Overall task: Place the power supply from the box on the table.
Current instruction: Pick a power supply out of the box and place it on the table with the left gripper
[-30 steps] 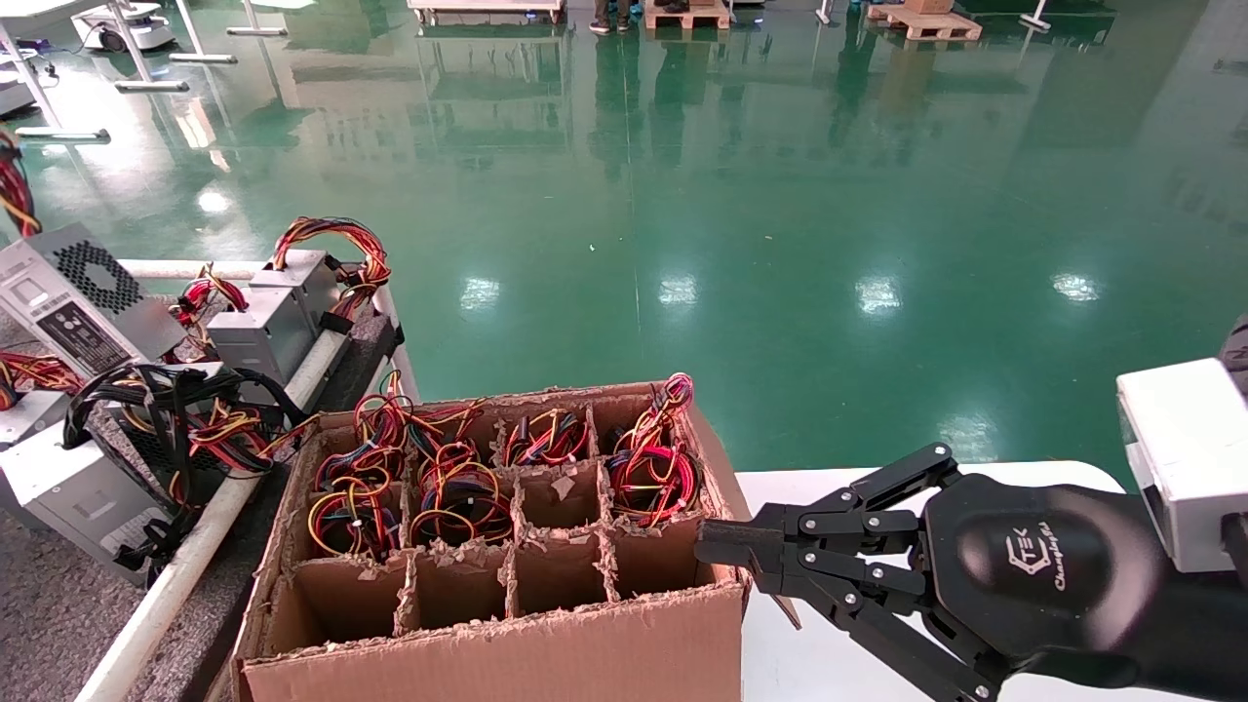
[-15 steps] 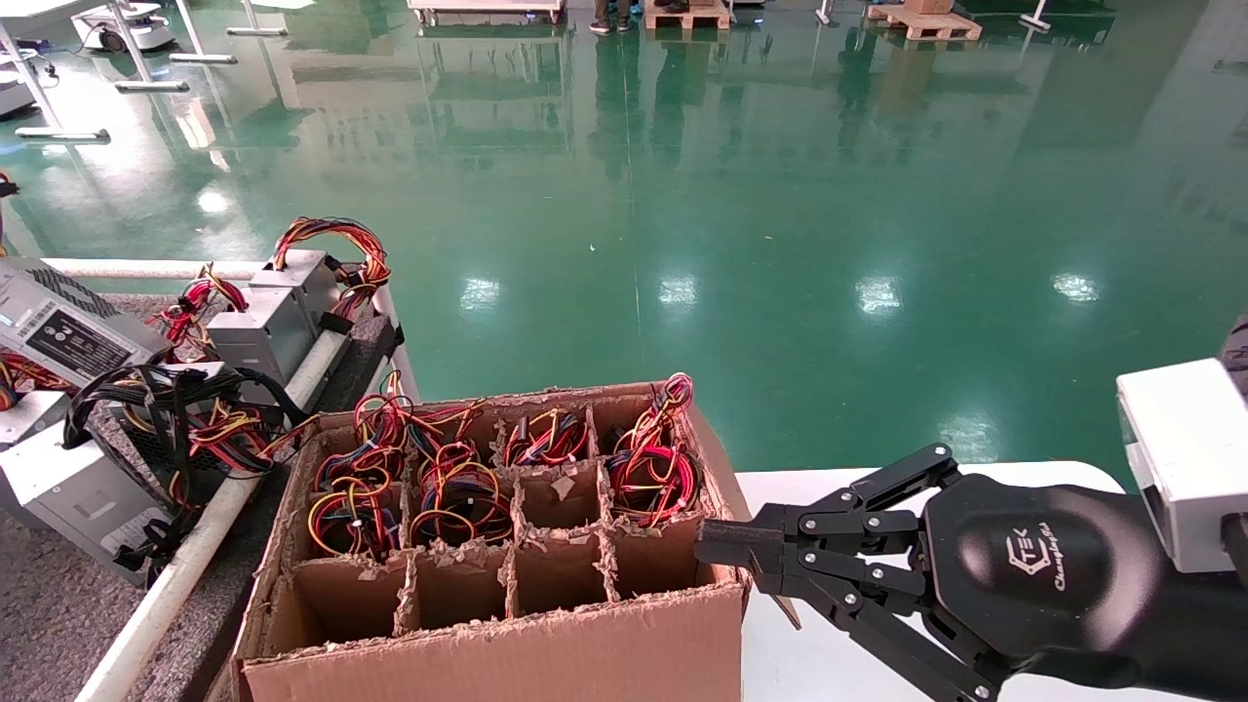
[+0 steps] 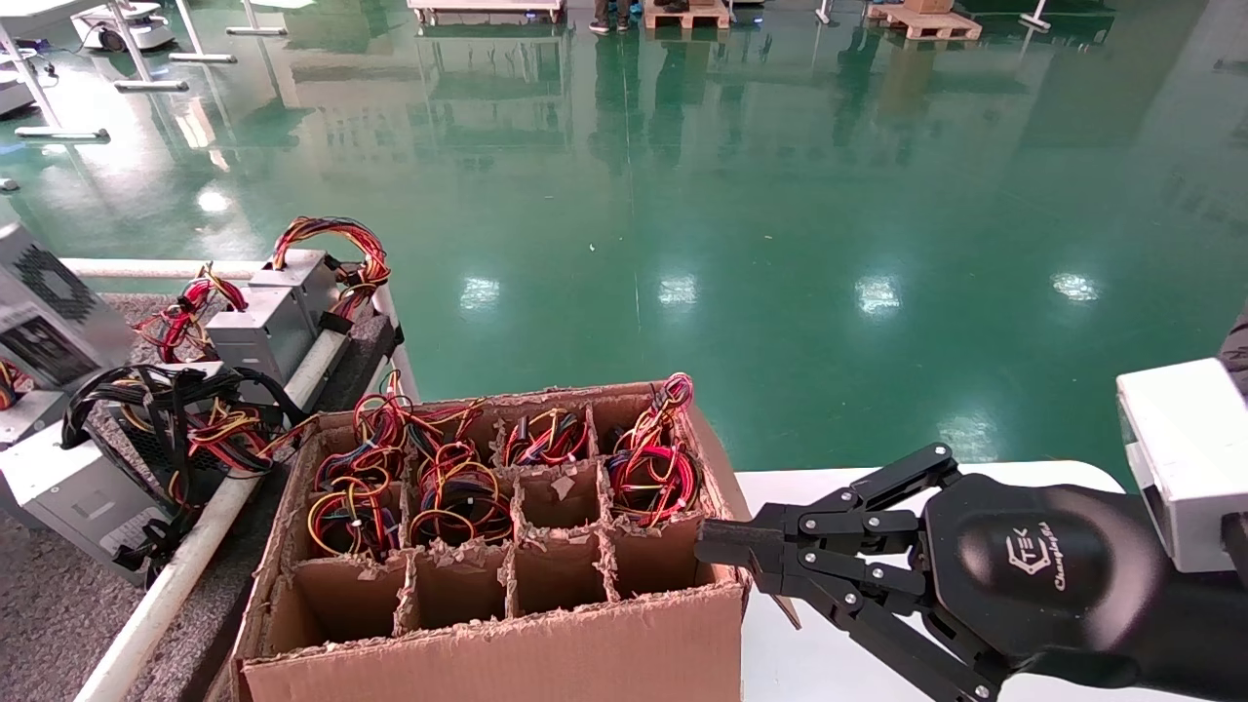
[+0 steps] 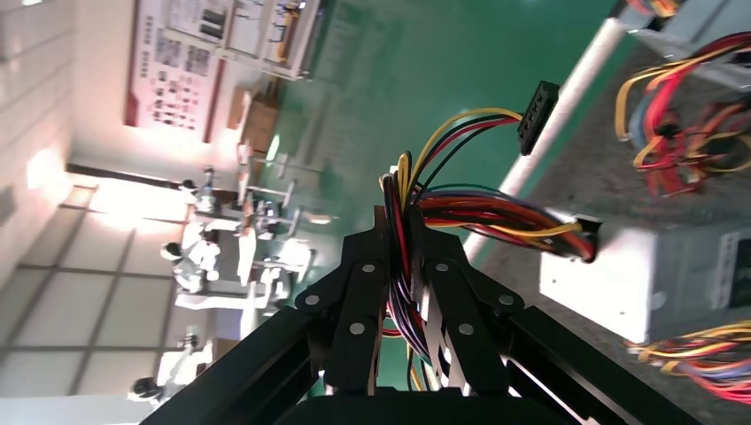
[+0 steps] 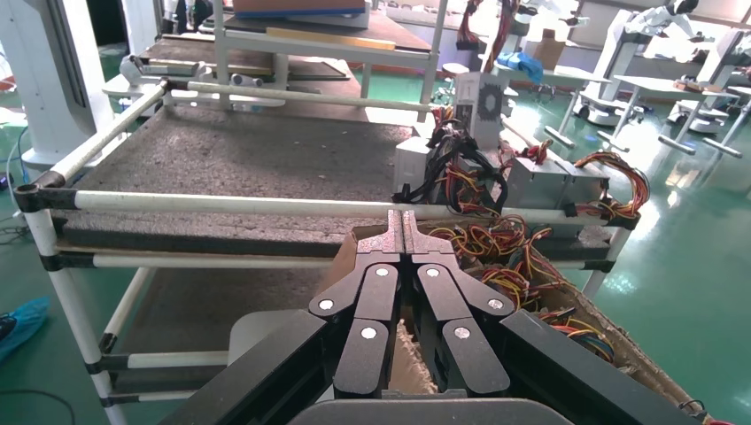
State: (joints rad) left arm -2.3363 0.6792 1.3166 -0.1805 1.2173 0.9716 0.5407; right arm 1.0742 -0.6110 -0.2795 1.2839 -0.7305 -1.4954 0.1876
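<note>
While the right gripper (image 3: pixel 726 558) sits parked against the box's (image 3: pixel 507 643) right wall, fingertips pressed together with nothing between them, the left arm does the work over the table (image 3: pixel 58 614). Left gripper (image 4: pixel 401 232), seen only from its own wrist camera, is clamped on the wire bundle (image 4: pixel 478 212) of the power supply (image 3: pixel 44 302): red, yellow, black and purple leads run straight between its closed fingers (image 4: pixel 376 257).

Power supply itself shows at the far left edge of the head view, tilted, honeycomb vent and dark label facing the camera, above the grey felt top. Whether it touches the felt cannot be told; part of it is cut off by the frame edge.

Other units (image 3: pixel 268 322) lie on the table near its white tube edge (image 3: pixel 185 565), one with thick black cables (image 3: pixel 166 390). Box stands between the table and a smooth white tabletop (image 3: pixel 809 663); coiled wire bundles (image 3: pixel 458 487) fill the back two rows of cells except one, front row of cells shows bare cardboard. Green floor (image 3: pixel 780 195) beyond.
</note>
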